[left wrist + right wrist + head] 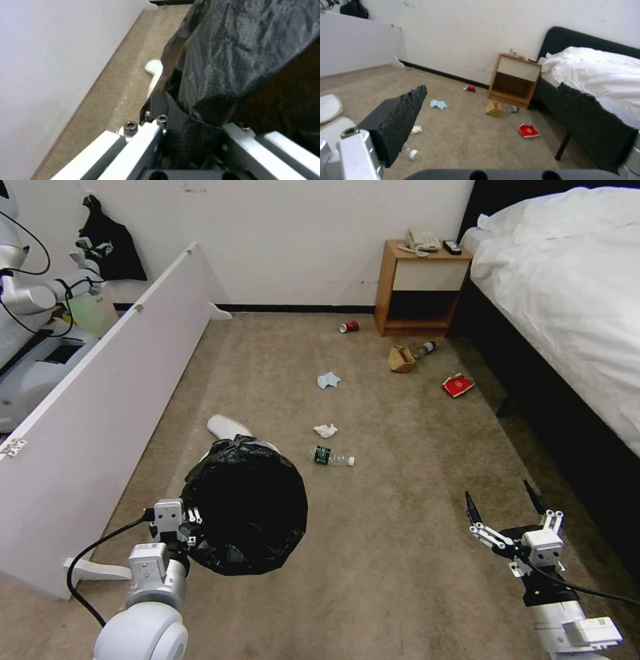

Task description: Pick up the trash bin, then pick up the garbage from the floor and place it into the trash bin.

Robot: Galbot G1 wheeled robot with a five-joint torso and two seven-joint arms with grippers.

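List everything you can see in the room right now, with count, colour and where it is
trash bin: one, black-lined, held up at the left
slippers: two, white, floor behind the bin
bottles: two, clear, one mid floor, one by the paper bag
tissue: one, white, just beyond the nearer bottle
face mask: one, light blue, farther back
paper bag: one, brown, near the nightstand
can: one, red, by the wall
packet: one, red, beside the bed
nightstand: one, wooden
bed: one, white bedding, right
left gripper: shut on the bin's rim
right gripper: open, low right
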